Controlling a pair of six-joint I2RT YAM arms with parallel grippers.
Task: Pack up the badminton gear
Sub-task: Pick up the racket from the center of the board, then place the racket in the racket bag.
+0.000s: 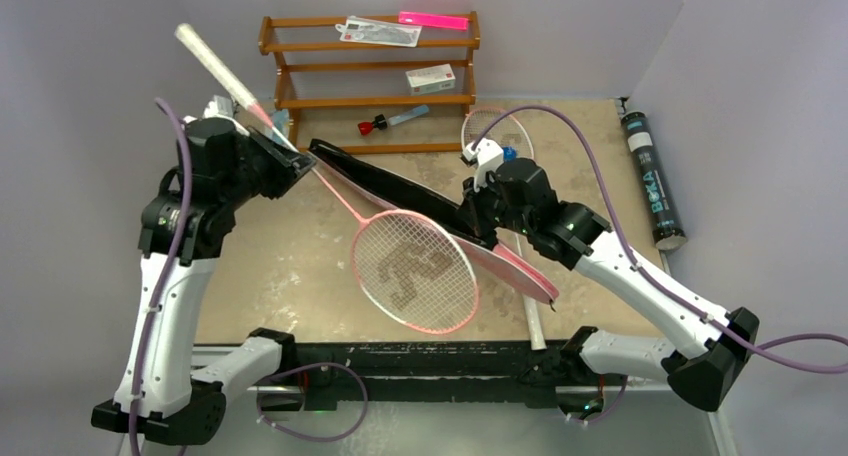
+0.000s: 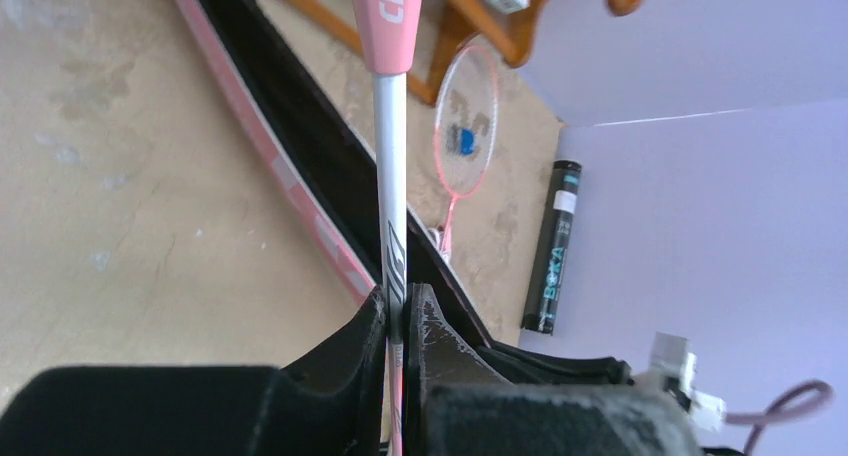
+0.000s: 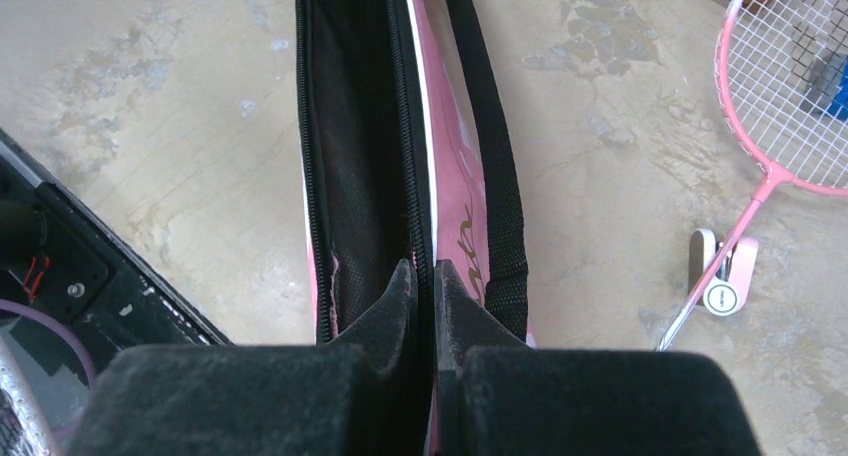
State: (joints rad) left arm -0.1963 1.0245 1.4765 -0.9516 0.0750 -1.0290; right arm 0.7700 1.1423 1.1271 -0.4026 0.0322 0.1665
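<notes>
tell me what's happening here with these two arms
The left gripper is shut on the shaft of one pink racket, whose head lies outside the pink bag. The right gripper pinches the bag's zipper edge, holding its mouth open. The second racket and the black BOKA tube lie on the table, unpacked.

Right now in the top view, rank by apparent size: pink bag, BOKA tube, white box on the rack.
1. pink bag, clearly largest.
2. BOKA tube.
3. white box, smallest, though it sits farthest back.

Left tool (image 1: 289, 159) gripping racket (image 1: 415, 266), right tool (image 1: 478, 224) pinching bag (image 1: 395, 184) (unzipped)
</notes>
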